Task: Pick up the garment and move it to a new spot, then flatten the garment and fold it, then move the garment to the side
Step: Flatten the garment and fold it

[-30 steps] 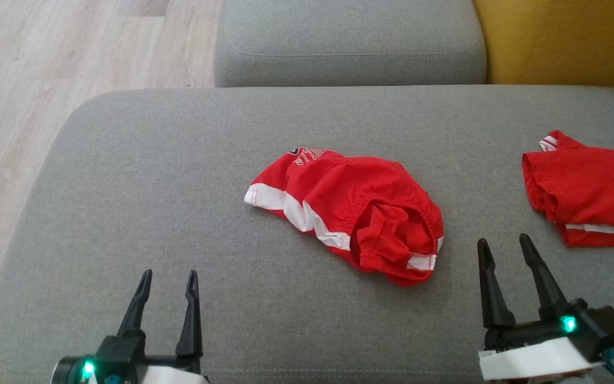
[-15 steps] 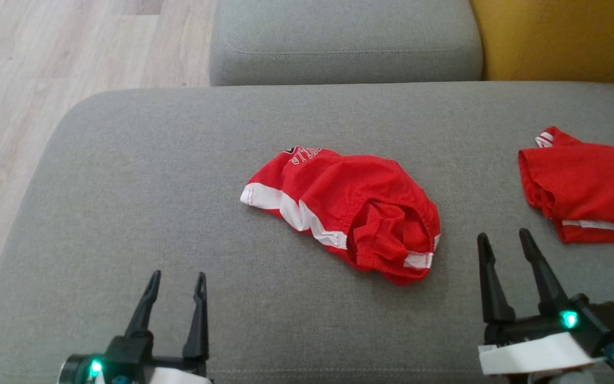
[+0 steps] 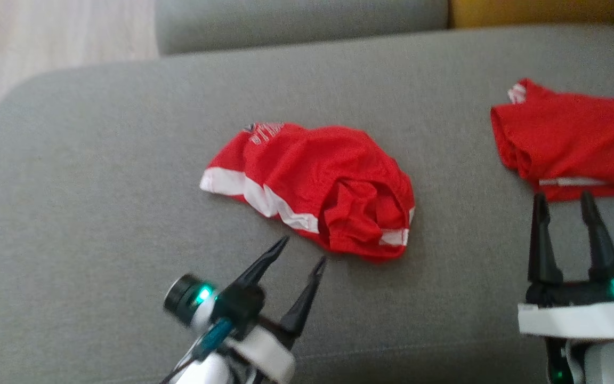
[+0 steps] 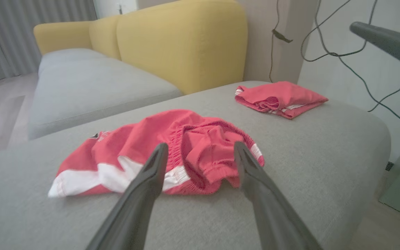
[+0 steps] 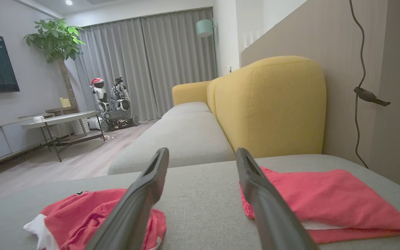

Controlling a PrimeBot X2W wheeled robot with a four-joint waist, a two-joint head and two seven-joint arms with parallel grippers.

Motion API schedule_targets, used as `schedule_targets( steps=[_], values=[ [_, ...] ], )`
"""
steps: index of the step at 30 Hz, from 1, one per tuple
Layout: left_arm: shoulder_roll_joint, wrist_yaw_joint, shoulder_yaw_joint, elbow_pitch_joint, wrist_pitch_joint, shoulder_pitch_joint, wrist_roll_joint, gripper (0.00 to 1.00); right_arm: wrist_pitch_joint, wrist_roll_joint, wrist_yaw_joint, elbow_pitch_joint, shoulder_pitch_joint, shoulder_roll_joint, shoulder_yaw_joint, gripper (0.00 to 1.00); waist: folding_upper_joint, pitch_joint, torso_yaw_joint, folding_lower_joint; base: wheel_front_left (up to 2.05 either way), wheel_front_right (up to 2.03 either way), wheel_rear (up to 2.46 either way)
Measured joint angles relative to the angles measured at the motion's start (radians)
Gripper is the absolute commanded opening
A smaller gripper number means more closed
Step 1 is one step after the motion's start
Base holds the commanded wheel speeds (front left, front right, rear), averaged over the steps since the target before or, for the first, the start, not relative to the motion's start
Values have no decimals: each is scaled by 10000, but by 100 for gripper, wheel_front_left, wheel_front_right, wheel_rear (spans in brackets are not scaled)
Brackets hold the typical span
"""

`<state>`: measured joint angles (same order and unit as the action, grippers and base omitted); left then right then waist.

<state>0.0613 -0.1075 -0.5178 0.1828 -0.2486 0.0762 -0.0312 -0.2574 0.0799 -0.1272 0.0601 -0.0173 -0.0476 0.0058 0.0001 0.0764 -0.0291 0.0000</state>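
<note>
A crumpled red garment (image 3: 317, 184) with white bands lies in the middle of the grey sofa cushion (image 3: 99, 176); the left wrist view shows that garment (image 4: 172, 152) just beyond my fingers. My left gripper (image 3: 303, 249) is open, tilted toward the garment's near edge, a short way from it and holding nothing. My right gripper (image 3: 563, 200) is open and empty at the lower right, its tips just short of a second, folded red garment (image 3: 573, 138). In the right wrist view, the crumpled garment (image 5: 82, 217) sits at lower left and the folded one (image 5: 325, 198) at right.
A second grey seat cushion (image 3: 296, 21) lies beyond the working cushion, with a yellow backrest (image 4: 182, 45) behind it. Wood floor (image 3: 46, 37) is at the upper left. Cables (image 4: 339, 52) hang on the wall by the cushion's right end.
My left gripper has swung right and forward toward the crumpled garment, now angled. The right gripper advanced toward the folded garment. The camera also shifted, so the whole scene sits higher and further left.
</note>
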Motion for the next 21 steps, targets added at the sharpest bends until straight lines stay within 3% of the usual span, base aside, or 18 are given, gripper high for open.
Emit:
schedule_targets(
  steps=[7,21],
  values=[
    [-19,-157,-834,802,199,1578,-318,100,0,-109,0,-173,592,0,13,100,0,928,-630,0,0,0,0],
    [-17,-173,-2809,1726,1603,3621,-1613,100,-2,-88,0,-357,1116,0,-15,100,-1,2283,-1732,1,0,0,0]
  ],
)
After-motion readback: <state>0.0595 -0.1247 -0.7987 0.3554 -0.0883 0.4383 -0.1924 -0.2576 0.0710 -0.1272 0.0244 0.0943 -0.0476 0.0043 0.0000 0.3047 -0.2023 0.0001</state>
